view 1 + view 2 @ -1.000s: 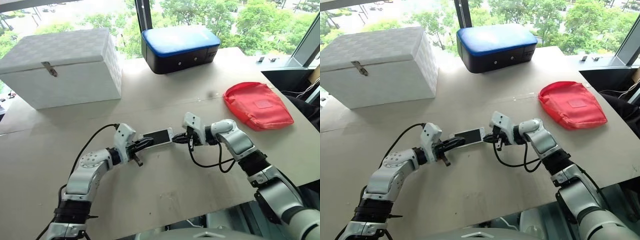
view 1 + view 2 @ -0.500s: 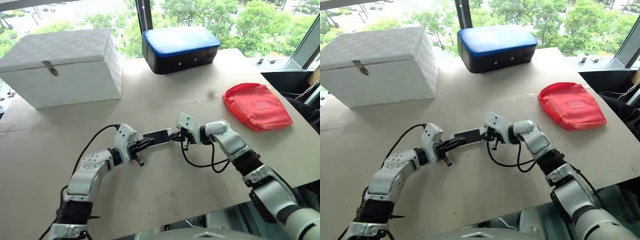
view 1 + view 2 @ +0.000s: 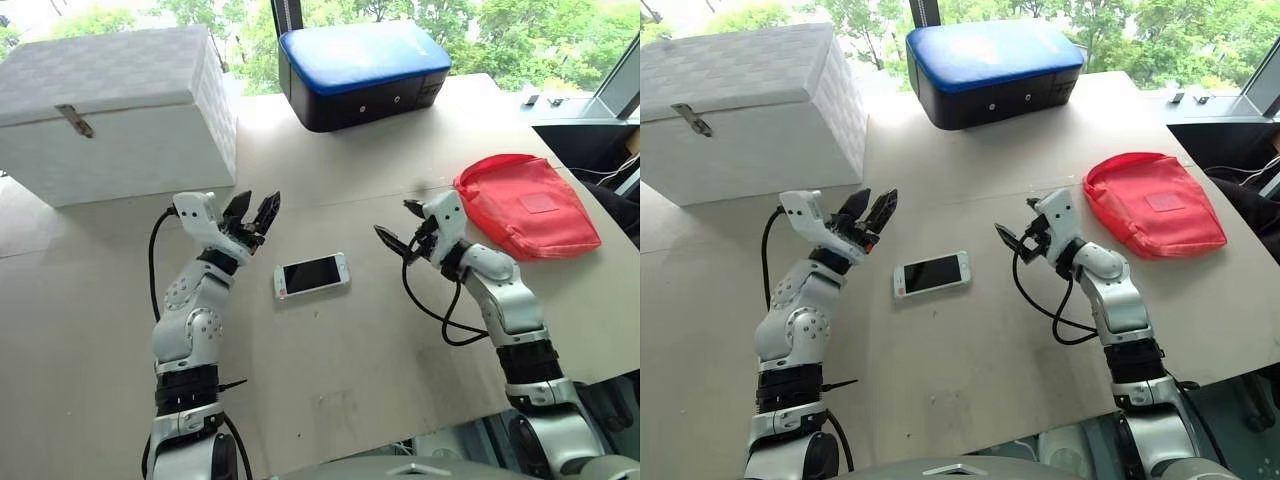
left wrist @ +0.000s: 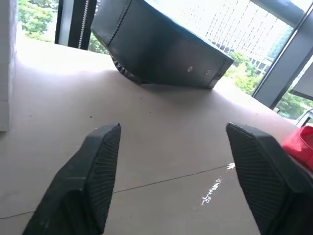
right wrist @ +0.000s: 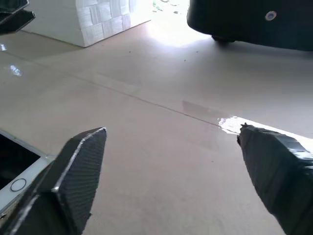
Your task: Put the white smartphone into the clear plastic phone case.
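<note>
On matte tabletop (image 3: pixel 360 340): flat glossy white smartphone (image 3: pixel 312 274); both jaws apart.

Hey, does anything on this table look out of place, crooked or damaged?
Nothing stands out. The white smartphone lies flat, screen up, slightly skewed on the table; the red pouch looks rumpled, nothing spilled or broken.

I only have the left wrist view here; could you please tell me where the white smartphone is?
Observer: The white smartphone lies flat on the table, screen up, between the left gripper and the right gripper; neither touches it.
Operator: Thank you. Is the right gripper holding anything?
Observer: No, it is open and empty, above the table between the smartphone and the red pouch.
Operator: Can you see the clear case?
Observer: I cannot make out a clear case, around the smartphone or elsewhere.
</note>
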`<control>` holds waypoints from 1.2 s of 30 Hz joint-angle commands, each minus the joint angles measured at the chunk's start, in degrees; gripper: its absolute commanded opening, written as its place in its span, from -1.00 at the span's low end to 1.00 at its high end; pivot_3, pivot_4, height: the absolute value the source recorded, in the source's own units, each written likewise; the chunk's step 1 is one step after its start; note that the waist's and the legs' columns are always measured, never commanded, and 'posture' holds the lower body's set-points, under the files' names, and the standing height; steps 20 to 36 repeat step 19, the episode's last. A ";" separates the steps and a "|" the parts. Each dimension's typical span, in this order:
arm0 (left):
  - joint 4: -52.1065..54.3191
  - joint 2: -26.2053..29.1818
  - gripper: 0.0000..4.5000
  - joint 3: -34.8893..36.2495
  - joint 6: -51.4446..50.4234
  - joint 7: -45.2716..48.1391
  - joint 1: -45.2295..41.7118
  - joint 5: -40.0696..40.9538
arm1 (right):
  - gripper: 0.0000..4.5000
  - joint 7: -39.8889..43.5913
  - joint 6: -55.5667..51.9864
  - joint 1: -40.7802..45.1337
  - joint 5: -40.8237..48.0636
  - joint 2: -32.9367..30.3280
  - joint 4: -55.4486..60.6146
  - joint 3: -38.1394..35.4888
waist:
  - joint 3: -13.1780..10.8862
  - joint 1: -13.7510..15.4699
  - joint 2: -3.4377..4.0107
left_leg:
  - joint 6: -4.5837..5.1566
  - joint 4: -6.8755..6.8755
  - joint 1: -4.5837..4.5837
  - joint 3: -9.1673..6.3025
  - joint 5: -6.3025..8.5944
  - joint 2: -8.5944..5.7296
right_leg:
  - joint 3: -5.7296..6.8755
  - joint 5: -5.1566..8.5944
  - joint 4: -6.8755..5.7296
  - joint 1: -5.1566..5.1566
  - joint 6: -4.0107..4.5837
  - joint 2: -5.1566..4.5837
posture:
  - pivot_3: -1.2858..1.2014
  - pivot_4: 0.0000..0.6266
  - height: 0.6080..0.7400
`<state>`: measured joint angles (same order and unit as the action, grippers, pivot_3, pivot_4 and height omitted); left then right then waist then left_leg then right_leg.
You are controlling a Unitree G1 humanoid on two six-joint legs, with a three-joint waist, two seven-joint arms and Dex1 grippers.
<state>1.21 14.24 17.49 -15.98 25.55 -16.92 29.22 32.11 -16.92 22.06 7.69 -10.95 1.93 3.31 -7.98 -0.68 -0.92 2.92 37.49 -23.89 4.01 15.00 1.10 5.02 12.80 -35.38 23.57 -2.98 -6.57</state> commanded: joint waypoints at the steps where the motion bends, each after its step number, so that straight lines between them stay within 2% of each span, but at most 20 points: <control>1: 1.42 0.38 0.99 0.10 1.85 -3.31 0.15 -2.60 | 1.00 -5.38 2.40 -3.16 -1.87 0.07 5.78 -1.31 | -0.21 0.14 -0.18 | 0.00 0.00 0.00 -0.02 0.00 0.00 | 0.01 0.00 -0.02 0.00 -0.01 0.02 | 0.03 -0.52 0.91; 6: 5.80 1.56 0.99 -1.82 0.46 -7.61 3.61 -7.80 | 1.00 -8.66 3.76 -9.66 -2.90 -0.89 10.02 -1.79 | -0.39 0.20 -0.33 | 0.00 0.04 0.13 -0.06 -0.01 0.01 | 0.01 0.00 -0.24 -0.06 -0.02 0.03 | 0.03 -0.52 0.91; 10: 14.31 4.48 0.99 -1.87 -1.11 -2.82 15.67 -6.41 | 1.00 -0.65 7.46 -19.88 3.43 -4.79 14.80 -3.58 | -0.51 -0.04 -0.38 | -0.06 0.14 0.19 -0.10 -0.04 0.15 | -0.06 0.02 -0.30 -0.10 0.00 0.17 | 0.03 -0.52 0.91; 14: 22.23 6.77 0.99 -0.40 -2.24 0.87 28.26 -3.44 | 1.00 6.45 9.74 -28.51 7.24 -11.89 17.88 -6.58 | -0.66 0.07 -0.30 | -0.09 -0.02 0.16 -0.03 -0.02 0.19 | -0.21 0.04 0.00 -0.09 -0.03 0.25 | 0.03 -0.52 0.91; 19: 26.70 9.23 0.99 2.52 -4.48 2.04 35.40 -0.81 | 1.00 8.72 11.56 -33.11 9.74 -16.49 17.06 -11.82 | -0.69 0.58 -0.32 | 0.10 0.08 0.27 -0.14 0.09 0.24 | -0.17 0.28 -0.03 -0.12 -0.04 0.24 | 0.03 -0.52 0.91; 36: 26.70 9.23 0.99 2.52 -4.48 2.04 35.40 -0.81 | 1.00 8.72 11.56 -33.11 9.74 -16.49 17.06 -11.82 | -0.69 0.58 -0.32 | 0.10 0.08 0.27 -0.14 0.09 0.24 | -0.17 0.28 -0.03 -0.12 -0.04 0.24 | 0.03 -0.52 0.91</control>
